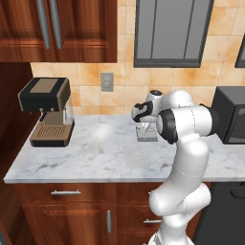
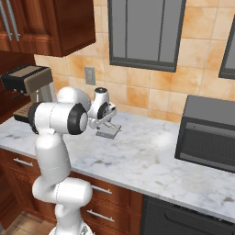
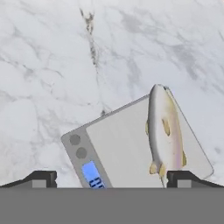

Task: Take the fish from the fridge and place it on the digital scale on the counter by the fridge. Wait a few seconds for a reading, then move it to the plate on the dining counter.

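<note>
The slender tan-and-silvery fish [image 3: 164, 131] lies along one edge of the digital scale [image 3: 122, 146], a flat light-grey square with a lit blue display. The scale [image 1: 147, 134] [image 2: 109, 133] rests on the marble counter, partly behind my arm. My gripper [image 3: 112, 179] [image 2: 108, 124] hovers just above the scale and points down at it. It is open, both fingertips [image 3: 43, 178] spread wide with nothing between them, and the fish's tail ends close to one of them. The fridge and the plate are out of view.
A black-and-brown coffee machine [image 1: 47, 112] [image 2: 26, 85] stands at the counter's left end. A dark microwave [image 1: 231, 115] [image 2: 209, 133] sits at the right. Bare marble counter [image 1: 100, 153] lies between them, with dark wood cabinets [image 1: 72, 28] overhead.
</note>
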Tool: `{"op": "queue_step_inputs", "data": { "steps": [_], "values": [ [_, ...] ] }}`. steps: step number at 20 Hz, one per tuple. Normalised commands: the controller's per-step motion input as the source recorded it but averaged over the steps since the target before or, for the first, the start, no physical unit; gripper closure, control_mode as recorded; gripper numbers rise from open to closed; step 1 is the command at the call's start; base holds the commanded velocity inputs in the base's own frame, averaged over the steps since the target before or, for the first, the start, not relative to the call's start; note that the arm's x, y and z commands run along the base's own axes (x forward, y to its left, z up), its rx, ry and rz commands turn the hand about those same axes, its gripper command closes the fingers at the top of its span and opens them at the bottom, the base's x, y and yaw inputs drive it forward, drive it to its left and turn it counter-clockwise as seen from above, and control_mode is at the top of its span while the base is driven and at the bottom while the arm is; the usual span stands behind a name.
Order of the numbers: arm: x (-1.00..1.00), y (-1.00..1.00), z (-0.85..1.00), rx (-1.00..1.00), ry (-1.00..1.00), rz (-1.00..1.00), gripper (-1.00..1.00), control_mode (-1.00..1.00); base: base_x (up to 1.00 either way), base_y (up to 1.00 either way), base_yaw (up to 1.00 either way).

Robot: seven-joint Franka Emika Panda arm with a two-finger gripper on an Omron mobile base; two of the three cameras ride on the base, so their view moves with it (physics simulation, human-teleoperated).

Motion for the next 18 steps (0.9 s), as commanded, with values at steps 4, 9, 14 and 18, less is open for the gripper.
{"op": "queue_step_inputs", "data": {
  "steps": [4,9,14,18],
  "values": [
    [0.56,0.0,-0.31,0.0,0.08,0.0,-1.0,-1.0,0.0,0.0,0.0],
    [0.47,0.0,-0.32,0.0,0.03,0.0,-1.0,-1.0,0.0,0.0,0.0],
    [0.36,0.0,-0.36,0.0,0.0,0.0,-1.0,-1.0,0.0,0.0,0.0],
    [0.31,0.0,-0.37,0.0,0.0,0.0,-1.0,-1.0,0.0,0.0,0.0]
  ]
}}
